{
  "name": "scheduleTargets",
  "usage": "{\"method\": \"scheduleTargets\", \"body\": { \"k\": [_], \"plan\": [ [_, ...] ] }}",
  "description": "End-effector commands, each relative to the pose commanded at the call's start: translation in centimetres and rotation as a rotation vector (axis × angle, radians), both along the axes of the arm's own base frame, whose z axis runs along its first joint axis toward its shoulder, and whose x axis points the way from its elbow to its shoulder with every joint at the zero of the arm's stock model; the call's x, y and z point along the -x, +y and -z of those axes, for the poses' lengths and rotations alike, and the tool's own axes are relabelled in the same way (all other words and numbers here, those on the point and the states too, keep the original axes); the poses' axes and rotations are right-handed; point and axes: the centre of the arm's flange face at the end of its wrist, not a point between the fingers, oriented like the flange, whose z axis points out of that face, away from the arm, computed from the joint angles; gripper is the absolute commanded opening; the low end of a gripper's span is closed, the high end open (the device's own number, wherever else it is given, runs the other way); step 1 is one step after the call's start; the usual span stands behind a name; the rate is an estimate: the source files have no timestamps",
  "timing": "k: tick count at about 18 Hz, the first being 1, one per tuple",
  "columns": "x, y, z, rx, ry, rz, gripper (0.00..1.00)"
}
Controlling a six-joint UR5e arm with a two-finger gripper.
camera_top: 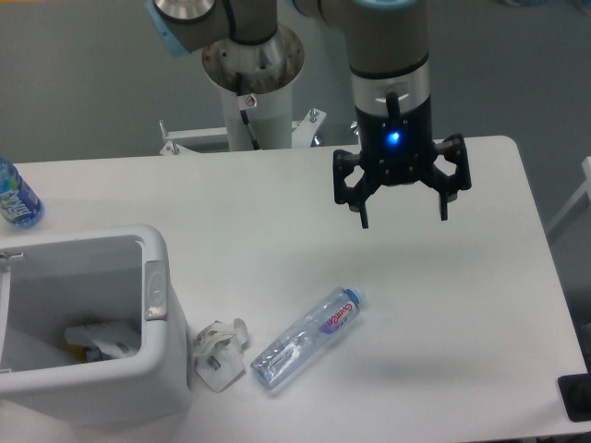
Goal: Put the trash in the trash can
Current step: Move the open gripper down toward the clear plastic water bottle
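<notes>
A clear plastic water bottle (307, 338) with a blue cap and red-blue label lies diagonally on the table near the front. Just left of it lies a small crumpled white wrapper (218, 354) with green marks, touching the side of the trash can (162, 341). The trash can is a white boxy bin at the front left, with a grey latch on its rim and some scraps inside. My gripper (404, 220) hangs open above the table, behind and to the right of the bottle, holding nothing.
A bluish bottle (16, 196) with a blue-and-white label stands at the table's far left edge. The robot's base column (252, 92) rises behind the table's back edge. A dark object (576, 397) sits at the front right corner.
</notes>
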Motion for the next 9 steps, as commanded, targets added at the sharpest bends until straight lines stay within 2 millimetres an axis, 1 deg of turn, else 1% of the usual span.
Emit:
{"method": "scheduleTargets", "body": {
  "k": [2,4,5,7,8,9],
  "plan": [
    [-0.3,0.0,2.0,0.020,0.000,0.043,1.00],
    [-1.2,0.0,5.3,0.095,-0.023,0.178,1.00],
    [-1.5,-0.1,6.6,0.134,-0.029,0.263,1.00],
    [-1.5,-0.8,8.7,0.183,-0.041,0.370,1.00],
    [-1.4,-0.8,10.8,0.212,-0.060,0.423,1.00],
    [-1.5,-1.1,12.5,0.242,-0.069,0.488,1.00]
  ]
}}
